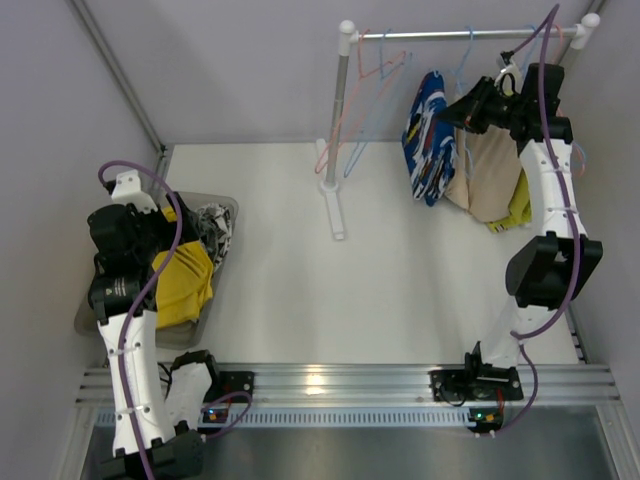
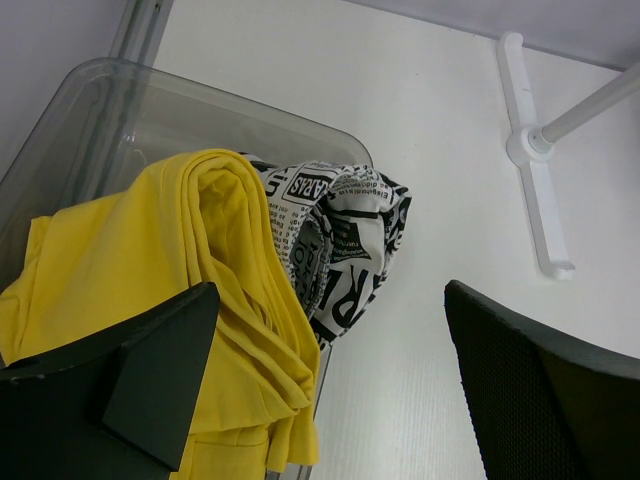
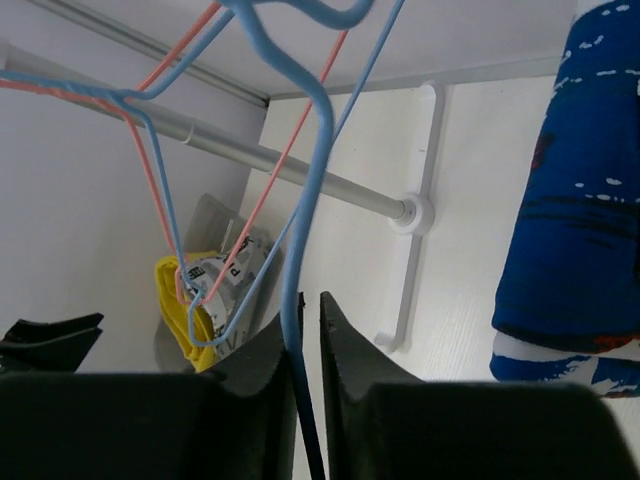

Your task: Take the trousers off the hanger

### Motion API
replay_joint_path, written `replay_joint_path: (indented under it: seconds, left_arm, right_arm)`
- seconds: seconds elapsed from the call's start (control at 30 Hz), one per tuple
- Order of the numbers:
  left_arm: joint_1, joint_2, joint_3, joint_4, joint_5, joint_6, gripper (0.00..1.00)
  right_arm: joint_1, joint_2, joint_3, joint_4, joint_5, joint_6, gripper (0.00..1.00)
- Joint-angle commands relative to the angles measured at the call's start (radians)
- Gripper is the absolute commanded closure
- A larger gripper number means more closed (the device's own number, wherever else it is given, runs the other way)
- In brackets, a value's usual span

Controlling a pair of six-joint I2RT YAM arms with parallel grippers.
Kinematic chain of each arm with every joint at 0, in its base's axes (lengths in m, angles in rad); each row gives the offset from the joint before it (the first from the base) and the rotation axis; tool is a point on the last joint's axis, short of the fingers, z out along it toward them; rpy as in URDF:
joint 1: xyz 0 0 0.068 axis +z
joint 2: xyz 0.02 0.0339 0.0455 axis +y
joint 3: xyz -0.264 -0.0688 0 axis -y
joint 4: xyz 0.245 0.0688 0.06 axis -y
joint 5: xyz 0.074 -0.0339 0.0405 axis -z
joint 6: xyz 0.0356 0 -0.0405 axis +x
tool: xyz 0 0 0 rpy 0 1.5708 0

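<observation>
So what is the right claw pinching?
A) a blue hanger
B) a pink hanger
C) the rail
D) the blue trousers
A: the right claw has its fingers tight around the thin wire of the blue hanger, and the blue trousers hang off to one side of it.

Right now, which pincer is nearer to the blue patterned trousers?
Right. The right pincer is beside the blue trousers, pinching a blue hanger; the left pincer hovers over the bin across the table.

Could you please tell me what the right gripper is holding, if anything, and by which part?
The right gripper pinches a blue hanger by its thin wire.
</observation>
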Motion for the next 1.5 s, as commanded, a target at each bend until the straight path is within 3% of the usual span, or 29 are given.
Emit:
replay_joint_path:
  seconds: [0.0,0.07,0.27,0.4,0.73,1.2,1.47]
  left_arm:
    - [0.003,-0.004,-0.005,0.037,0.001,-0.013,0.01]
    - [0.003,-0.004,-0.005,0.037,0.003,-0.013,0.01]
    - [0.003,-0.011,-0.005,0.053,0.02,0.004,0.01]
    - [0.003,-0.013,-0.003,0.07,0.049,0.012,0.01]
    - [0.003,-0.056,-0.012,0.177,0.1,0.019,0.01]
    - [0.003,-0.071,-0.008,0.321,0.149,0.024,0.01]
    - [0.001,-0.002,0.053,0.413,0.259,0.052,0.01]
  right_arm:
    - [0.004,-0.008,0.039,0.087,-0.049,0.032,0.95]
    - [0.003,-0.011,0.039,0.099,-0.057,0.041,1.0]
    - [-0.002,-0.034,0.023,0.174,-0.089,0.115,1.0]
    - [-0.01,-0.069,-0.012,0.358,-0.109,0.227,1.0]
    - [-0.016,-0.121,0.01,0.596,-0.111,0.433,1.0]
    - [-0.017,-0.238,-0.033,0.681,-0.125,0.479,1.0]
    - [-0.02,-0.417,-0.207,0.696,-0.1,0.473,1.0]
